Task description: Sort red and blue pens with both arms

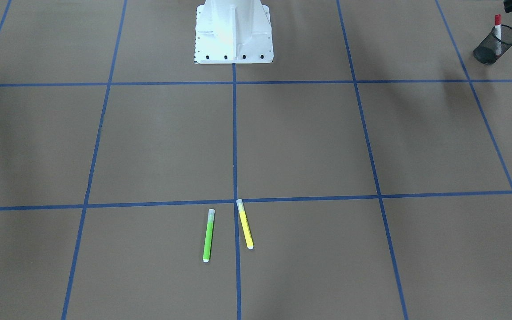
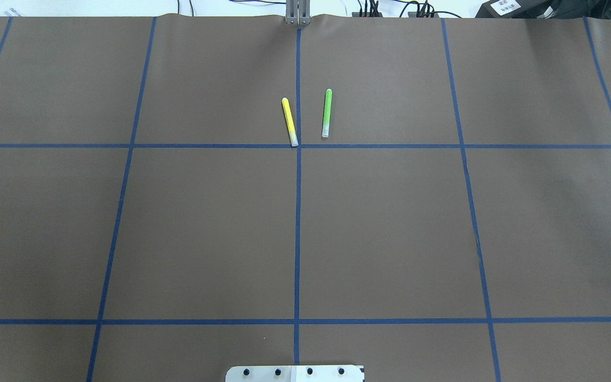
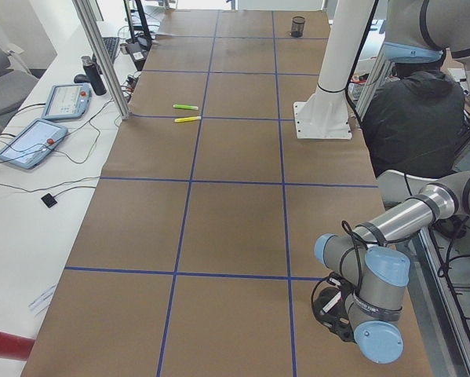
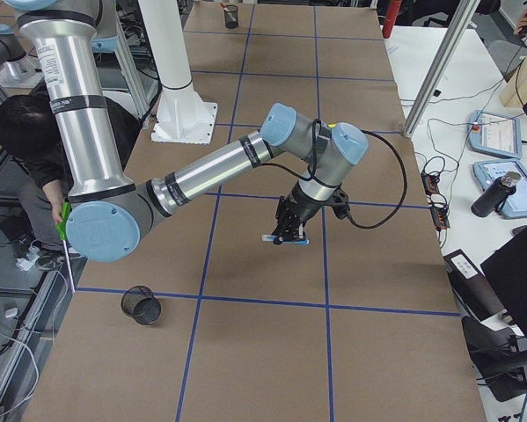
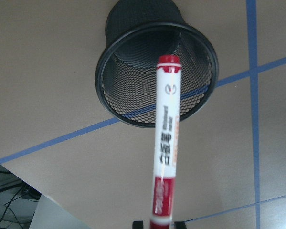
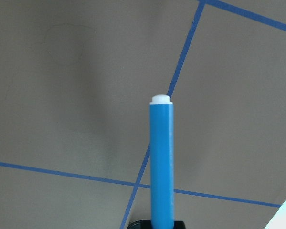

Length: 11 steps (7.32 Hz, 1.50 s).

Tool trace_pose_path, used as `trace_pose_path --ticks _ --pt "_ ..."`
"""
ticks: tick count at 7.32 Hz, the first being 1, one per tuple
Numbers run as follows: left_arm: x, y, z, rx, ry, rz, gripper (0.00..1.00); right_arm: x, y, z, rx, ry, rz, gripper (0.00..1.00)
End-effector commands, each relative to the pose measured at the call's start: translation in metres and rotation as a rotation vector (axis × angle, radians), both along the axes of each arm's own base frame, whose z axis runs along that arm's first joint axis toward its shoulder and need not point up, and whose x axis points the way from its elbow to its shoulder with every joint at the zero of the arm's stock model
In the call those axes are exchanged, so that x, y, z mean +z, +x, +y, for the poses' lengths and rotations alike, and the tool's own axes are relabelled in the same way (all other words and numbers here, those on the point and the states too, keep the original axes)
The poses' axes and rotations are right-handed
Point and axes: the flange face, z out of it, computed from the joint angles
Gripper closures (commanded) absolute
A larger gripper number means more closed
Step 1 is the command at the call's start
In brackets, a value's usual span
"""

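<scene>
In the left wrist view, my left gripper [image 5: 159, 223] is letting go of the red pen [image 5: 165, 143], a white barrel with red ends and a printed label. The pen's far end hangs over the mouth of a black mesh cup [image 5: 133, 114]. From the front, the red pen [image 1: 498, 33] stands upright at that cup [image 1: 489, 53], at the table's corner. My right gripper [image 6: 154, 223] is shut on the blue pen [image 6: 161, 162] and holds it above the brown table. Seen from the right end, the right gripper [image 4: 289, 230] hovers mid-table over a blue grid line.
A green marker [image 2: 326, 113] and a yellow marker [image 2: 289, 121] lie side by side on the far half of the table. A second mesh cup [image 4: 142, 304] stands near the right arm's base side. The white robot pedestal [image 1: 234, 33] and a seated person [image 3: 415, 118] are behind.
</scene>
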Motion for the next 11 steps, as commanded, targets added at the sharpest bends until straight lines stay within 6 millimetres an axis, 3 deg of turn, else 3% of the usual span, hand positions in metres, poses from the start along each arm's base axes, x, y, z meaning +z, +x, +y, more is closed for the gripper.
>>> trace_pose_path --ticks 1,4,5,7,9,11 --pt "-0.004 -0.007 -0.019 -0.009 0.037 -0.014 0.0 0.005 0.004 0.004 -0.003 -0.009 0.003 1.0" --pt "-0.031 -0.046 -0.114 -0.006 0.273 -0.112 0.0 0.062 0.023 0.053 0.022 -0.121 0.0 1.0" --pt "-0.038 -0.056 -0.14 -0.008 0.404 -0.17 0.0 0.085 0.026 0.08 -0.004 -0.157 -0.018 1.0" --pt "-0.069 -0.077 -0.196 -0.006 0.527 -0.225 0.0 0.148 0.033 0.157 0.004 -0.303 -0.049 1.0" --pt "-0.084 -0.077 -0.222 -0.009 0.591 -0.23 0.0 0.184 0.041 0.223 0.009 -0.405 -0.077 1.0" --pt "-0.092 -0.08 -0.235 -0.026 0.634 -0.24 0.0 0.213 0.045 0.279 0.0 -0.499 -0.106 1.0"
